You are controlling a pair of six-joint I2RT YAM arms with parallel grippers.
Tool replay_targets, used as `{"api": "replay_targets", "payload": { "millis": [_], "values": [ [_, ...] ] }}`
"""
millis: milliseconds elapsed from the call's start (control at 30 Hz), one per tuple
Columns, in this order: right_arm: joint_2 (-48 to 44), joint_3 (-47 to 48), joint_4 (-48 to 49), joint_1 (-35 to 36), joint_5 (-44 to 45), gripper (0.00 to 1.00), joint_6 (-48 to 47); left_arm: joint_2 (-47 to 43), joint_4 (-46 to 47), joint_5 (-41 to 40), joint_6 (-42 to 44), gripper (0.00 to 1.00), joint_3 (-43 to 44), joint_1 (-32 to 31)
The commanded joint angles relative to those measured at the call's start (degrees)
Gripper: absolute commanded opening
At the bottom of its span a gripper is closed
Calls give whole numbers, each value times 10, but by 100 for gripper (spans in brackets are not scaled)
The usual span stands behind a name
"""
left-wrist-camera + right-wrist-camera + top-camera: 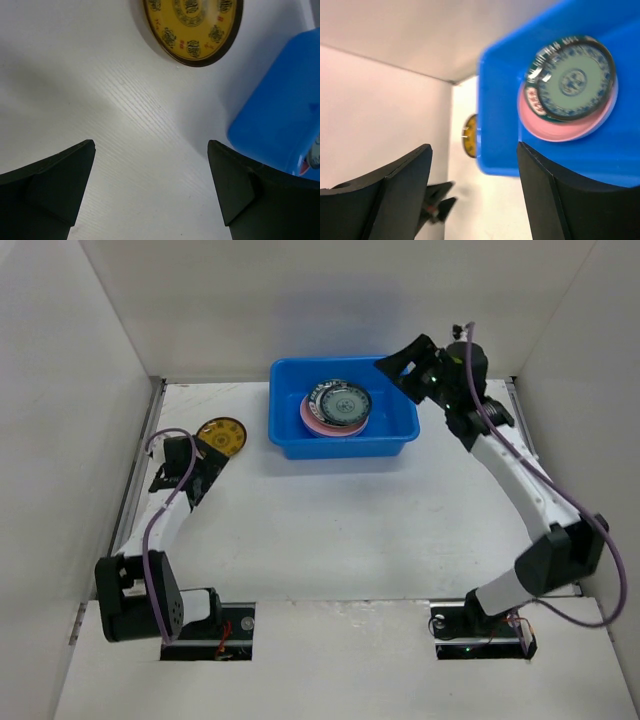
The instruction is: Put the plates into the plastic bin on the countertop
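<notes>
The bright blue plastic bin point(343, 445) stands at the back middle of the white countertop point(330, 530). Inside it a grey-green patterned plate point(339, 402) lies on top of a pink plate point(318, 426); both show in the right wrist view, patterned plate point(572, 79) over pink plate point(560, 131). A yellow plate with a dark patterned rim point(222, 435) lies on the countertop left of the bin, also in the left wrist view point(194, 27). My left gripper point(208, 462) is open and empty just short of the yellow plate. My right gripper point(400, 368) is open and empty above the bin's back right corner.
White walls enclose the countertop at the left, back and right. The bin's blue wall point(280, 117) lies close to the right of my left gripper. The yellow plate point(469, 136) shows past the bin in the right wrist view.
</notes>
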Motion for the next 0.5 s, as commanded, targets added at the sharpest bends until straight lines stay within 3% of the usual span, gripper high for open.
{"api": "replay_targets", "payload": {
  "millis": [0, 233, 467],
  "values": [
    [-72, -91, 41, -5, -6, 74, -28, 46, 57, 0, -21, 95, 17, 0],
    [-227, -343, 152, -11, -12, 73, -50, 150, 136, 8, -73, 79, 42, 25],
    [-349, -465, 148, -18, -7, 73, -78, 248, 171, 35, -93, 72, 103, 42]
  ]
}}
